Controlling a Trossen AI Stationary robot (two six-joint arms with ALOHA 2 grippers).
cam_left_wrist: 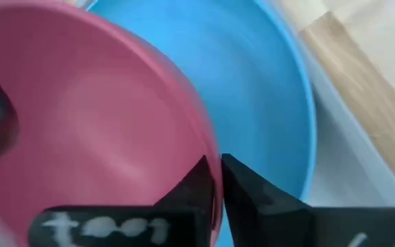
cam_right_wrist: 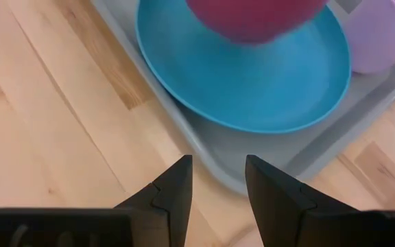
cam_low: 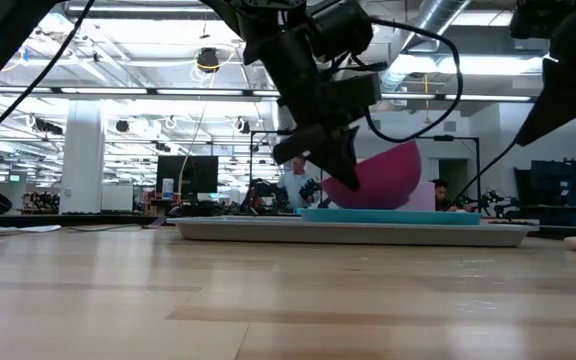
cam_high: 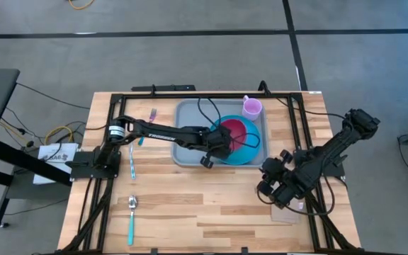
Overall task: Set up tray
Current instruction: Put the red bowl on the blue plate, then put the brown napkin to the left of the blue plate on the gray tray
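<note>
The large pale grey-blue rectangular plastic tray (cam_high: 185, 134) with rounded corners and a low rim lies flat on the light wooden slatted bench (cam_high: 204, 205), near its far edge and a little toward the right. On the tray's right part sits a round bright-blue plate (cam_high: 250, 152); in the right wrist view the plate's edge reaches close to the tray's near rim (cam_right_wrist: 252, 180). A small lilac plastic cup (cam_high: 252, 108) stands in the tray's far right corner, just beside the plate. The tray's left part is bare grey plastic.

A round deep-pink plastic bowl (cam_low: 380, 176) is tilted above the plate, one side raised; whether its low side touches the plate cannot be told. The left gripper (cam_left_wrist: 216, 180) has its two dark fingers pressed together on the bowl's rim, pinching it. White lettering runs along the left arm's dark link (cam_high: 163, 132), reading "TROSSEN"; white marks on the gripper body in the left wrist view are blurred.

The right gripper (cam_right_wrist: 218, 180) hangs over the bench just off the tray's near right corner, fingers spread with a clear gap and nothing between them.

Along the bench's left side lie teal-handled utensils: a fork (cam_high: 151, 117) near the far edge, a thin one (cam_high: 132, 161) farther in, and a spoon (cam_high: 132, 219) toward the near left corner. A flat tan napkin (cam_high: 286, 214) lies by the near right edge. The bench's near middle is open wood.
</note>
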